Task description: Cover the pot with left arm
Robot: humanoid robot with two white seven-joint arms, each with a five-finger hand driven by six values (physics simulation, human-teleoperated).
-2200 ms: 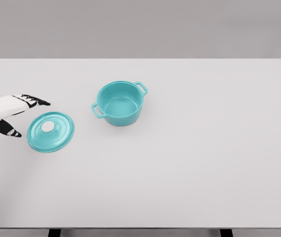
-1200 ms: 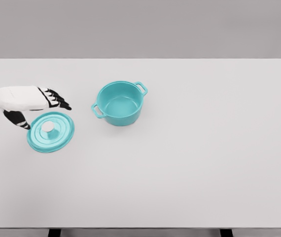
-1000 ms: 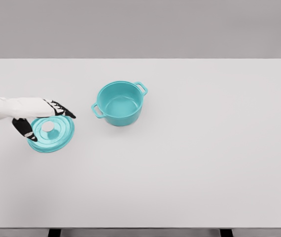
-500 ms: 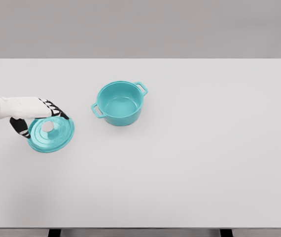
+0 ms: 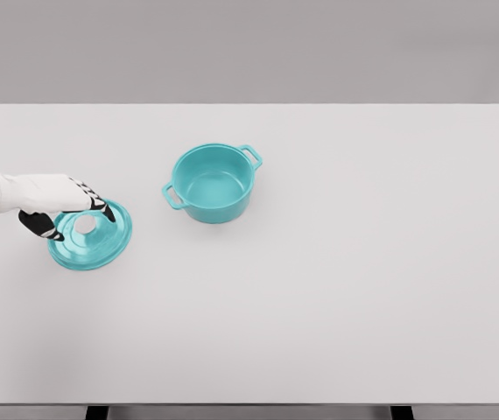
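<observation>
The teal pot (image 5: 214, 182) stands open and upright a little left of the table's middle, with a loop handle on each side. Its teal lid (image 5: 94, 242) lies flat on the table to the pot's left, white knob (image 5: 85, 225) facing up. My left hand (image 5: 79, 220) reaches in from the left edge and hovers low over the lid. The fingers (image 5: 102, 208) bend down on the knob's far side and the thumb (image 5: 46, 227) on its near left side, straddling the knob without visibly pinching it. The right arm is out of view.
The white table (image 5: 346, 280) stretches wide to the right and front of the pot, its front edge near the bottom of the view. A grey wall stands behind it.
My left hand came in from the left, passed over the lid, then drew back slightly and lowered, fingers curling down around the knob. Lid and pot have stayed in place.
</observation>
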